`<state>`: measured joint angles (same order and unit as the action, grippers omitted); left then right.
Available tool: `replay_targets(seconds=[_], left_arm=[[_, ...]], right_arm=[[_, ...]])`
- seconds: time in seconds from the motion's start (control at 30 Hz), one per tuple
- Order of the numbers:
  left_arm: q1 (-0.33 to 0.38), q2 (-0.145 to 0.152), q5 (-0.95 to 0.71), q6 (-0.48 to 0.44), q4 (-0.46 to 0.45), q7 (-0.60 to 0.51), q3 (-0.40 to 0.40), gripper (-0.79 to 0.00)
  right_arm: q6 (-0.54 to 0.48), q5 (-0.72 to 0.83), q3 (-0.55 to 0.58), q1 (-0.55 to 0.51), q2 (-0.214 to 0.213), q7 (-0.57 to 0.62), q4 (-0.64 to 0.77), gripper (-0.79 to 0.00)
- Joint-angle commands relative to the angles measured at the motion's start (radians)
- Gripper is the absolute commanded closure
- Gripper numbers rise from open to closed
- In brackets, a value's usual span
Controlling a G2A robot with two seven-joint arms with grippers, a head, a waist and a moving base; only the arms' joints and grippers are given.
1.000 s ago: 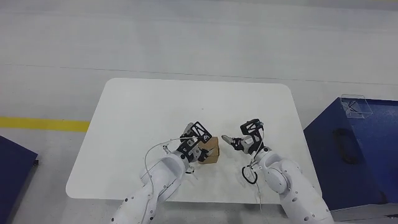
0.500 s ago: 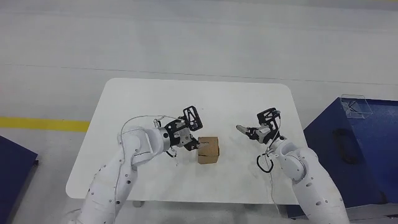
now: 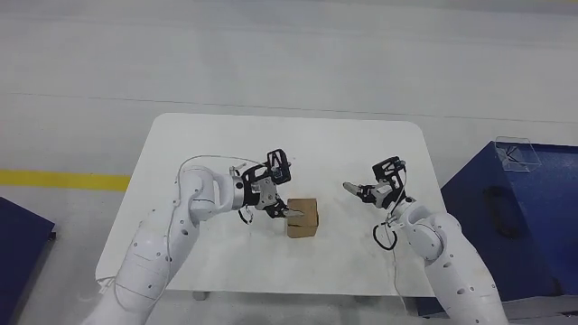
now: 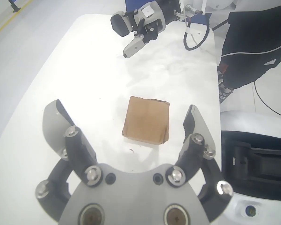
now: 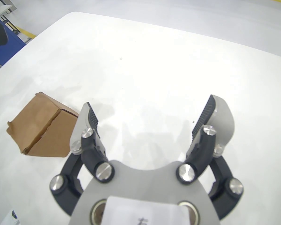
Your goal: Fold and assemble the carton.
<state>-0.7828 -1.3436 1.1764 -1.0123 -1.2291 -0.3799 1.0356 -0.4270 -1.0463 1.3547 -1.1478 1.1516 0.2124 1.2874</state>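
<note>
A brown cardboard carton (image 4: 146, 120), folded shut with slightly crumpled corners, is seen resting on the white table (image 3: 199, 153), toward the edge nearest the robot. The left gripper (image 4: 125, 107) is positioned just beside the carton, its jaws spread wide and nothing gripped. The right gripper (image 5: 149, 101) is likewise spread wide and empty, and is placed above the table on the carton's other side, apart from it, with the fingers pointed past it.

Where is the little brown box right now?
In the top view the carton sits on the white table, toward the robot's edge, between the grippers: the left gripper is close beside it, the right gripper farther off.
</note>
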Motion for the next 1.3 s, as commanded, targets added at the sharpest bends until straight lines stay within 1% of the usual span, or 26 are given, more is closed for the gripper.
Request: replay_targets(seconds=[0.0,0.03,0.1,0.17,0.3,0.47,0.57,0.7,0.77,0.9,1.1,1.27], left_arm=[[-0.003,0.001,0.072,0.000,-0.051,-0.043,-0.092,-0.785],[0.004,0.005,0.078,0.000,-0.050,-0.036,-0.136,-0.785],[0.037,0.016,0.079,0.000,-0.019,0.001,-0.197,-0.785],[0.079,0.029,0.063,0.000,0.029,0.045,-0.270,-0.785],[0.163,0.054,0.057,0.000,0.103,0.190,-0.400,-0.785],[0.247,0.079,0.098,0.000,0.207,0.390,-0.513,-0.785],[0.280,0.081,0.136,0.000,0.263,0.464,-0.544,-0.785],[0.303,0.064,0.170,0.009,0.328,0.486,-0.559,-0.785],[0.305,0.049,0.182,0.050,0.354,0.475,-0.569,-0.785],[0.307,0.015,0.173,0.082,0.398,0.447,-0.592,-0.785],[0.322,-0.028,0.158,0.078,0.459,0.448,-0.613,-0.785],[0.335,-0.049,0.164,0.063,0.499,0.479,-0.617,-0.785]], right_arm=[[0.000,0.000,0.000,0.000,0.000,0.000,0.000,-0.785],[0.000,0.000,0.000,0.000,0.000,0.000,0.000,-0.785],[0.000,0.000,0.000,0.000,0.000,0.000,0.000,-0.785],[0.000,0.000,0.000,0.000,0.000,0.000,0.000,-0.785],[0.000,0.000,0.000,0.000,0.000,0.000,0.000,-0.785],[0.000,0.000,0.000,0.000,0.000,0.000,0.000,-0.785],[0.000,0.000,0.000,0.000,0.000,0.000,0.000,-0.785],[0.000,0.000,0.000,0.000,0.000,0.000,0.000,-0.785],[0.000,0.000,0.000,0.000,0.000,0.000,0.000,-0.785],[0.000,0.000,0.000,0.000,0.000,0.000,0.000,-0.785],[0.000,0.000,0.000,0.000,0.000,0.000,0.000,-0.785],[0.000,0.000,0.000,0.000,0.000,0.000,0.000,-0.785]])
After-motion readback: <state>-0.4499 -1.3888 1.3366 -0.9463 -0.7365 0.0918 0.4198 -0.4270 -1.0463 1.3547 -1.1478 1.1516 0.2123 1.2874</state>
